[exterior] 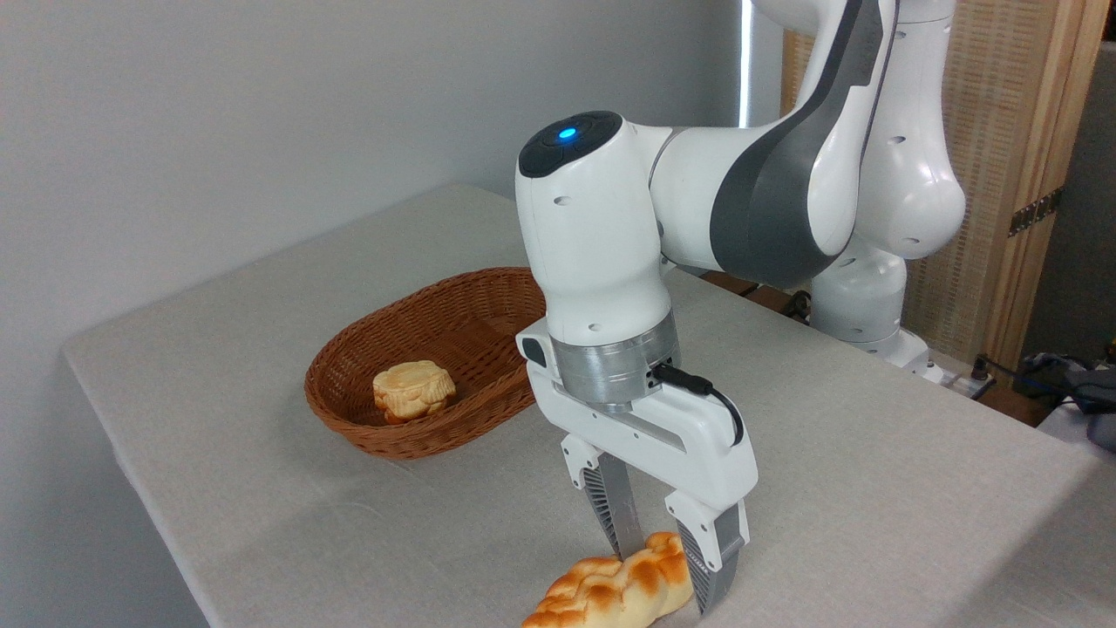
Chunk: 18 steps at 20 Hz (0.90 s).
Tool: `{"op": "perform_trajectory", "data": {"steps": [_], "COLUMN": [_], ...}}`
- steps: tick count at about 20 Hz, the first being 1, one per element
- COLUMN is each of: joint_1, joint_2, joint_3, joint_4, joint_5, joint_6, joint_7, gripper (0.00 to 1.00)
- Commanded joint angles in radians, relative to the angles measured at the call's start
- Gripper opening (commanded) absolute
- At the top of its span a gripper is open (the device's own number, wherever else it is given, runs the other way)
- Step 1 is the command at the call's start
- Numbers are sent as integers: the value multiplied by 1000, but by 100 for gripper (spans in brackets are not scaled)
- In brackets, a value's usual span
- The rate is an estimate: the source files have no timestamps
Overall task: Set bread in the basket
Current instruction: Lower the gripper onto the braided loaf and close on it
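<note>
Gripper lowered over one end of the braided loaf, its jaws spread on both sides of it.

The white two-finger gripper [667, 574] of the white and grey robot arm [697, 209] points down at the front edge of the beige cloth-covered table [872, 453]. Its jaws are spread apart, and the right end of the long golden-orange braided bread [610, 593] lies between them. The left finger stands just behind the loaf and the right finger stands at its right tip; I cannot tell if the pads already touch the crust. The rest of the loaf reaches out to the left of the jaws, flat on the cloth. The oval brown woven wicker basket [488, 305] sits well apart, behind and to the left of the jaws, with a small pale-golden squarish bun [413, 391] inside it.
</note>
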Motion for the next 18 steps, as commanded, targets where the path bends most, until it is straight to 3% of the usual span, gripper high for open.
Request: {"op": "perform_trajectory", "data": {"steps": [1,4,18], "joint_1": [-10,-10,-10], "joint_2": [-1,-1,-1], "joint_3": [12,12,12], "joint_4": [-34,-34,-34], "joint_5": [7,7,5], "joint_6": [22,22,19], "joint_7": [9,7,7], "gripper": [27,18,18]}}
